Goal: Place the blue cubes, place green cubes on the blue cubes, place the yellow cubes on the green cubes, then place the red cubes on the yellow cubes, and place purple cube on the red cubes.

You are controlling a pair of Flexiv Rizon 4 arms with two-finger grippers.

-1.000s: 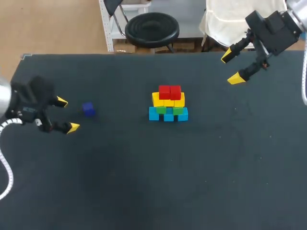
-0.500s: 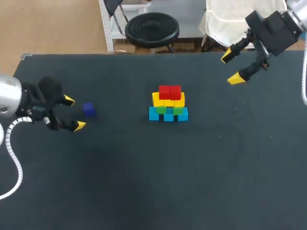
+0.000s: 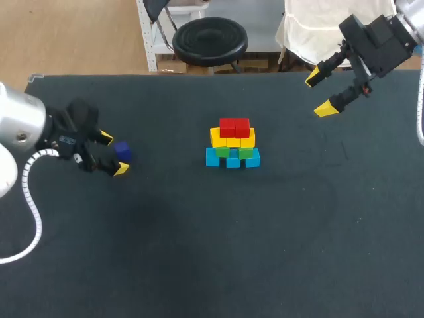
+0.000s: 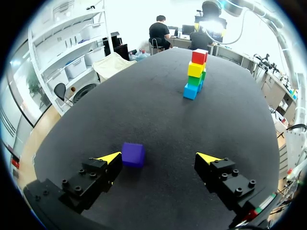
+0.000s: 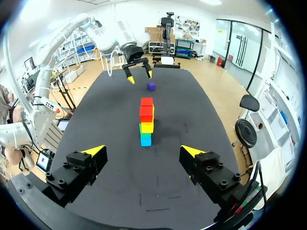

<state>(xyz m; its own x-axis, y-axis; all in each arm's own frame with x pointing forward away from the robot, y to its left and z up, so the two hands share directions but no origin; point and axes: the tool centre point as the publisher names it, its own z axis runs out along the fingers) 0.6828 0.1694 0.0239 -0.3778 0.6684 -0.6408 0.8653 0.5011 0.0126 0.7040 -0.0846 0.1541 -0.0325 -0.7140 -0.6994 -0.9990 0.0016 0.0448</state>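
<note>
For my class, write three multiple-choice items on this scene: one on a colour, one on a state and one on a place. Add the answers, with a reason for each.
1. What colour is the top layer of the stack?
A. blue
B. yellow
C. red

2. What state is the right pincer in?
A. open and empty
B. shut on a cube
C. shut and empty

3. Where is the purple cube?
A. on top of the stack
B. on the table, between the fingers of the left pincer
C. in the right pincer

Answers:
1 C: the head view shows red cubes on top, above the yellow ones.
2 A: its yellow tips stand apart with nothing between them.
3 B: the left wrist view shows it lying between the two open fingers, close to one of them.
</note>
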